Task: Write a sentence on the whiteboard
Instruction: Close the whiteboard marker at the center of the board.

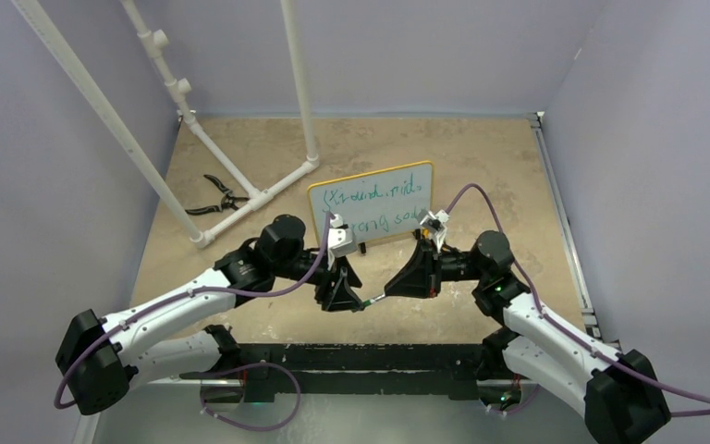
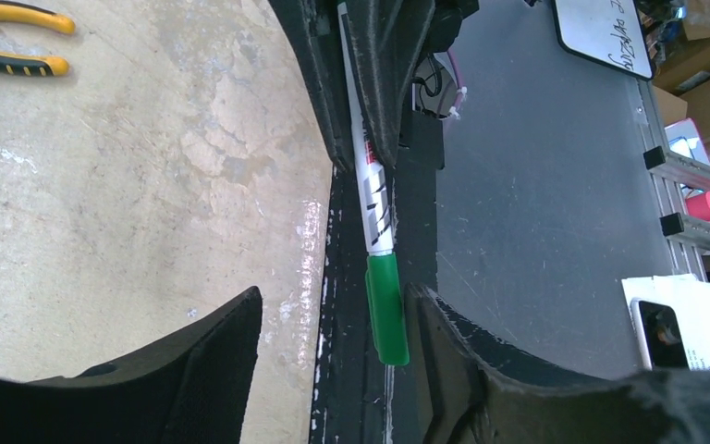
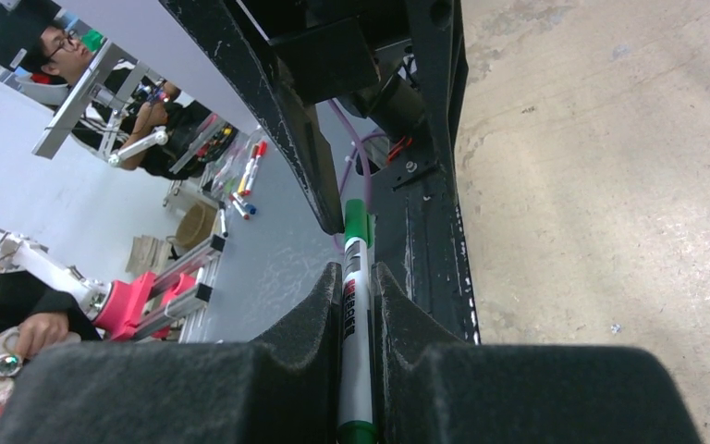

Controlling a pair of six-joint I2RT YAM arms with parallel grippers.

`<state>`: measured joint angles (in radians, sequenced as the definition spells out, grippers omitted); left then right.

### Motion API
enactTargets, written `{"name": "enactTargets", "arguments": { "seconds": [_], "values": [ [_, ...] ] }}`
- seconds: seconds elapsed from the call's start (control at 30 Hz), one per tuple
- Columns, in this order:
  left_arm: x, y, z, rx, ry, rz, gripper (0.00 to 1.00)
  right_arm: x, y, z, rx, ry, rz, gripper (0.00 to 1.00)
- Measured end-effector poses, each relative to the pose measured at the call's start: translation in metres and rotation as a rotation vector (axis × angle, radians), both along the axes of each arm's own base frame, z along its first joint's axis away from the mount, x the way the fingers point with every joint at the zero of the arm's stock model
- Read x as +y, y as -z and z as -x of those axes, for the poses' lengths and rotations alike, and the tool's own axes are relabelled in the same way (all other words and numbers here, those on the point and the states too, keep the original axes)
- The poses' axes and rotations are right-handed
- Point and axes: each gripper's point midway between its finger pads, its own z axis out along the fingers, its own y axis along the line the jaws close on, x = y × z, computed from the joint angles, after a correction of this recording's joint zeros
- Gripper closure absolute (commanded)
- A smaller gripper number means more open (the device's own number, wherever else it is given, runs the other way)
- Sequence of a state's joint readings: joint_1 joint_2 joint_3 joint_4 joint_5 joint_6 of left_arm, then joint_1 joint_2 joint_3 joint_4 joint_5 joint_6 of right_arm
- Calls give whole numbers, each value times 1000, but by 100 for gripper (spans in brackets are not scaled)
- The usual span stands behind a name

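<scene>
Sentence [image 1: 374, 196] sits in two green lines on the whiteboard [image 1: 370, 177] behind the arms, right gripper [image 3: 358, 282] clamped tight on the green marker [image 3: 356, 324], left gripper [image 2: 335, 296] fingers apart around its cap [image 2: 386, 310] without pinching, so probably a handover: left closes on the cap, right lets go.

The whiteboard [image 1: 422, 199], small and rectangular with a thin yellow frame and rounded corners, stands upright near the middle of the worktop, its white face turned toward the near edge. The sentence [image 1: 374, 193] runs across it in two lines of scrawled green cursive, hard to read; the lower line is partly hidden.
</scene>
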<state>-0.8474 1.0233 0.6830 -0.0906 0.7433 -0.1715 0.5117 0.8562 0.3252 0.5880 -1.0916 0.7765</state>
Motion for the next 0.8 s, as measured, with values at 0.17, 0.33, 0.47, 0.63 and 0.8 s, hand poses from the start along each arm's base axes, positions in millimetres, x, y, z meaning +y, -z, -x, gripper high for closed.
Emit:
{"name": "enactTargets", "arguments": {
  "seconds": [0.17, 0.33, 0.47, 0.63, 0.8],
  "values": [
    [-1, 6, 0, 11, 9, -15, 38, 0, 1, 0, -3, 4, 10, 100],
    [-2, 10, 3, 33, 31, -25, 38, 0, 1, -2, -2, 8, 18, 100],
    [-3, 14, 6, 47, 48, -34, 44, 0, 2, -2, -2, 8, 24, 100],
    [-5, 15, 10, 48, 69, -37, 71, 0, 5, -3, 7, 13, 34, 100],
    [-6, 14, 14, 49, 91, -36, 88, 0, 5, -6, 6, 36, 38, 100]
  ]
}}
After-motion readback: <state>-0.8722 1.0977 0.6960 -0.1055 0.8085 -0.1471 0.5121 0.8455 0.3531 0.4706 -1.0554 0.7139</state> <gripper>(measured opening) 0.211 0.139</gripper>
